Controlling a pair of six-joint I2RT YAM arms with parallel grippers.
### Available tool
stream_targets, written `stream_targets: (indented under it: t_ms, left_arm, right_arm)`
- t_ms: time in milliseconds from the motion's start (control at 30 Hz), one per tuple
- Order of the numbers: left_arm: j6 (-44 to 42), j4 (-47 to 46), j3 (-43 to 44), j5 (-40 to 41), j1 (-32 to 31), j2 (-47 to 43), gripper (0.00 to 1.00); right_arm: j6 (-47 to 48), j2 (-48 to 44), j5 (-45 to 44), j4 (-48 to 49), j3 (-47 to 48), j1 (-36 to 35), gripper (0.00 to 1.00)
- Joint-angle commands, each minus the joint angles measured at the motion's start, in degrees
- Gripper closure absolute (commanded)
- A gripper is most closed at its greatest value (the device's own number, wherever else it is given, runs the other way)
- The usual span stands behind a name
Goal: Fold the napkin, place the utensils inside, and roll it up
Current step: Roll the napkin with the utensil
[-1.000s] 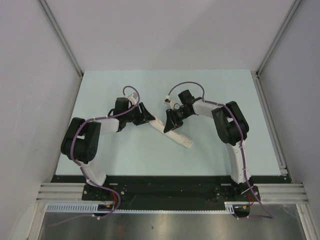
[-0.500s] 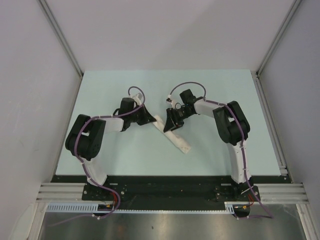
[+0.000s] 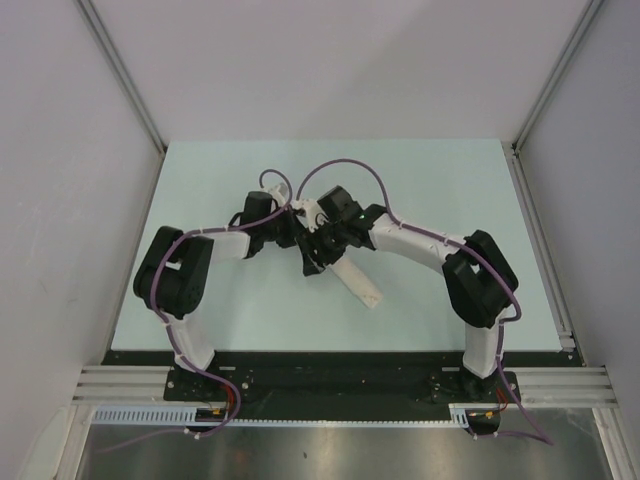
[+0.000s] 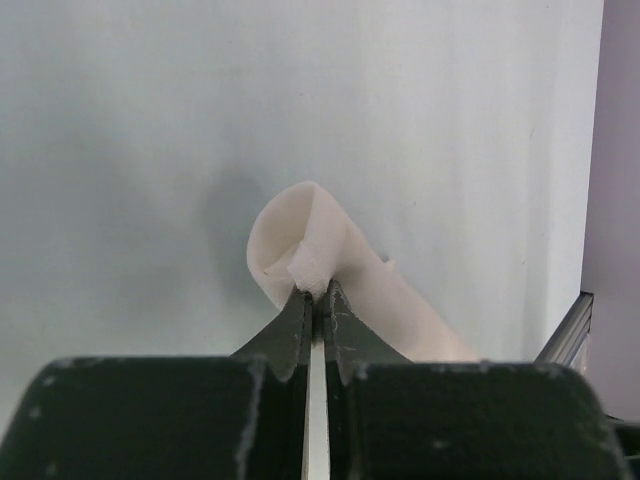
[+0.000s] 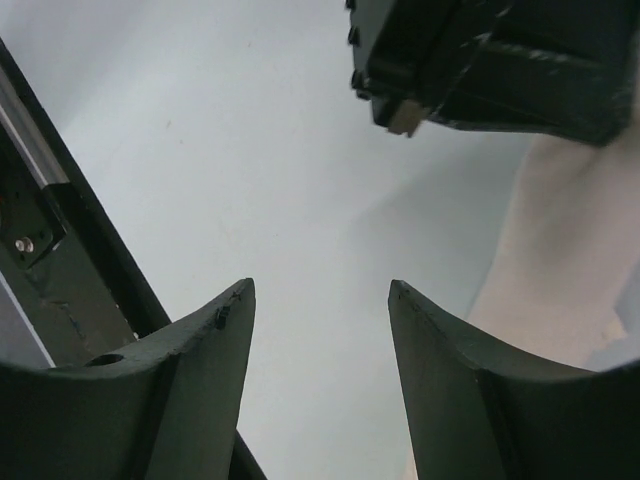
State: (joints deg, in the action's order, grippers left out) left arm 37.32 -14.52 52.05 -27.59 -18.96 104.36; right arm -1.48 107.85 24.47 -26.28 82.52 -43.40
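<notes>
The left wrist view shows my left gripper [image 4: 316,300] pinching the rolled napkin [image 4: 385,292]; my right gripper [image 5: 320,292] is part open.

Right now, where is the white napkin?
In the top view the rolled napkin lies at the table's middle, its far end pinched by the left fingers.

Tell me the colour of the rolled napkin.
Plain white, unpatterned napkin; it shows best in the left wrist view, pinched by the left end effector.

- Pale mint-green flat tabletop [image 3: 450,180], evenly lit.
- Plain grey-white panel walls [image 3: 340,60] on three sides.
- Silver aluminium corner posts [image 3: 121,75].
- Brushed steel sheet [image 3: 330,455] beside black base strip [image 3: 340,372].
</notes>
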Motion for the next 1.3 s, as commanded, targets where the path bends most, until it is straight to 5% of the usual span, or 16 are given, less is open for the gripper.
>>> stream_targets:
  t_ms: [0, 200, 533, 633, 1267]
  left_arm:
    - [0.8, 0.6, 2.9, -0.8, -0.6, 0.9, 1.0]
    - [1.6, 0.3, 3.2, -1.3, -0.6, 1.0, 0.99]
    - [1.3, 1.3, 4.4, -1.1, -0.5, 0.7, 0.48]
    - [0.7, 2.5, 4.5, -0.6, -0.2, -0.1, 0.41]
    - [-1.2, 4.6, 2.1, 0.9, 2.7, -4.0, 0.36]
  right_arm:
    - [1.3, 3.8, -4.7, -2.4, 1.9, -0.6, 0.39]
    - [2.5, 7.1, -8.3, -2.2, 2.1, -0.3, 0.4]
    - [1.8, 7.2, -12.0, -2.4, 1.3, 2.3, 0.41]
    - [1.9, 7.0, -12.7, -2.5, 1.3, 3.1, 0.41]
    - [2.4, 3.5, -16.4, -4.7, -0.5, 6.4, 0.41]
